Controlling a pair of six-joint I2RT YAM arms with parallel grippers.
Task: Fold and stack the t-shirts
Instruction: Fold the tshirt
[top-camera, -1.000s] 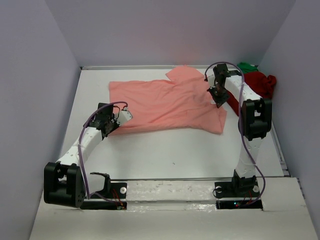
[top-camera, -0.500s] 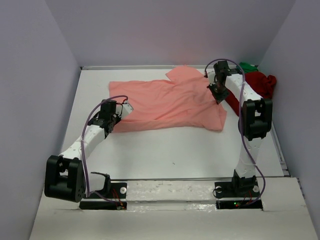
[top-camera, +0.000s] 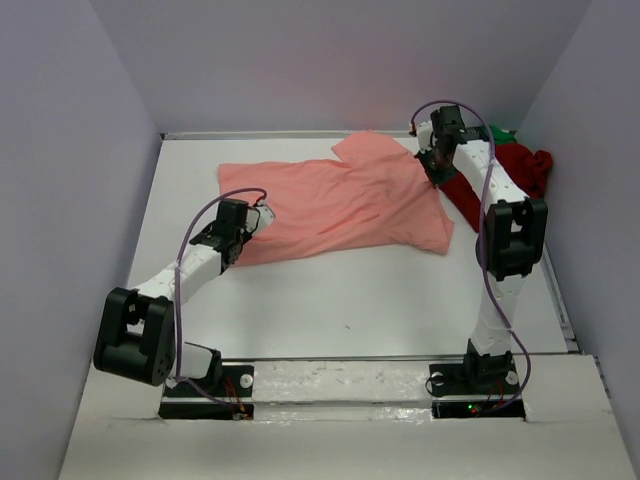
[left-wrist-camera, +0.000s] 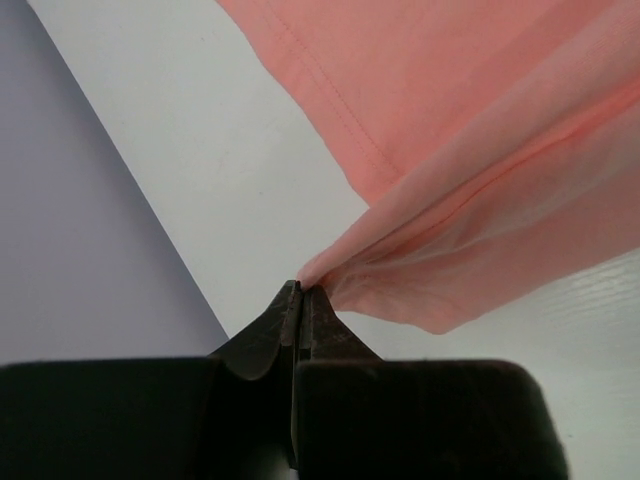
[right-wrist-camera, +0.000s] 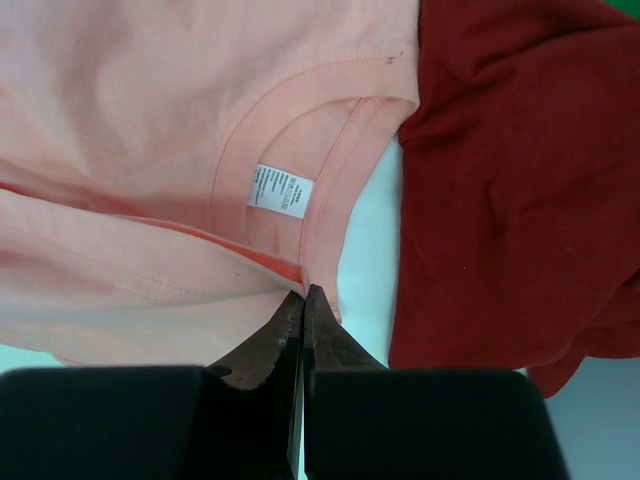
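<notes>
Item: salmon-pink t-shirt (top-camera: 340, 200), lying crosswise on the far half of the worktop (top-camera: 350, 290), collar (right-wrist-camera: 330, 120) to the right, white label (right-wrist-camera: 281, 190) showing inside it.

Hold, left: left tool (left-wrist-camera: 300, 290) clenched on the near hem corner, the cloth drawn up into a pinched fold clear of the worktop.

Hold, right: right tool (right-wrist-camera: 304, 293) clenched on the near shoulder edge, just beside the collar.

Change over the last second: both tools have travelled away from the arm bases toward the far wall, and the shirt's near edge has gone with them, so the garment reads narrower front to back.

Meaning: judged a lengthwise fold under way, near side being laid over far side; not yet set down.

Adjacent: dark red t-shirt (top-camera: 520, 165), crumpled at the far right, touching the pink one near the collar; green t-shirt (top-camera: 497, 132), a small crumple behind it. Both unfolded; no stack begun.
</notes>
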